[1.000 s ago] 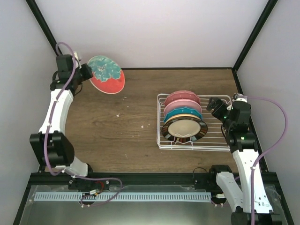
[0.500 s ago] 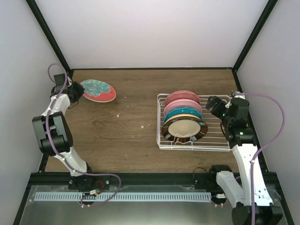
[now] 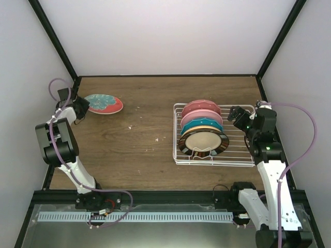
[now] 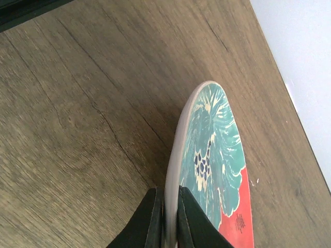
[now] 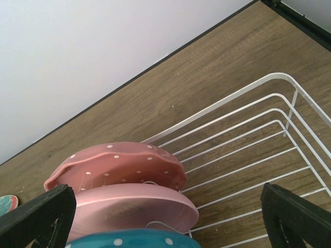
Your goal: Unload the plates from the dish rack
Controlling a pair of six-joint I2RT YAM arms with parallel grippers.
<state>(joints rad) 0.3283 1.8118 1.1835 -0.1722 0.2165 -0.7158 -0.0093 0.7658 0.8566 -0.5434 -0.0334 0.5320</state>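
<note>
My left gripper [image 3: 81, 107] is shut on the rim of the red plate with teal pattern [image 3: 104, 104], held low over the table's far left; the wrist view shows the fingers [image 4: 191, 222] pinching its edge [image 4: 178, 160]. The white wire dish rack [image 3: 235, 155] stands at the right with several plates upright: two pink [image 3: 200, 109], a teal one with white dots [image 3: 200, 125], and the dark-rimmed one with cream centre [image 3: 202, 140] in front. My right gripper [image 3: 237, 117] is open beside the rack's right end, fingertips [image 5: 36, 214] spread wide to the right of the pink plates [image 5: 119, 173].
The black frame rails [image 3: 57, 49] and grey walls close in the table on three sides. Bare wood [image 3: 134, 150] lies between the red plate and the rack. A few small white specks [image 3: 158, 138] lie on the wood.
My left arm has swung the red plate down and left, from raised and facing the top camera to low and steeply tilted by the table's far-left corner. The right arm has barely moved.
</note>
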